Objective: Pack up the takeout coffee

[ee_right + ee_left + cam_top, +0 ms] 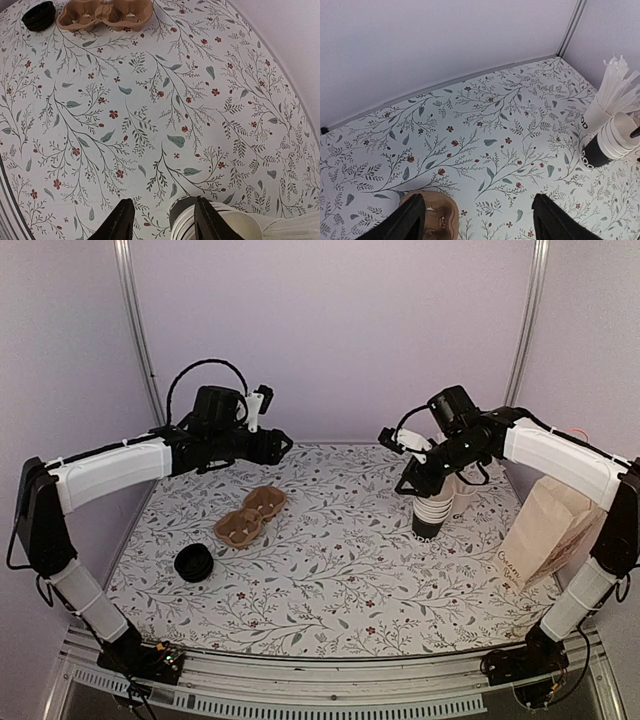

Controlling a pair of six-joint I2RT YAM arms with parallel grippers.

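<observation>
The lidded takeout coffee cup is not in any view. A stack of nested lidless cups (432, 515) with black lower bands stands at the right of the table. It also shows in the left wrist view (607, 145) and the right wrist view (182, 225). My right gripper (410, 480) is open and empty just above and left of that stack; in its wrist view (162, 200) one finger overlaps the stack's rim. My left gripper (285, 445) is open and empty, held high at the back left, above the floral table (478, 196).
A brown cardboard cup carrier (250, 517) lies left of centre, also in the wrist views (432, 217) (105, 12). A black stack of lids (193, 563) (39, 15) sits near it. A white cup with pale sticks (605, 107) stands behind the stack. A paper bag (548, 530) leans at far right.
</observation>
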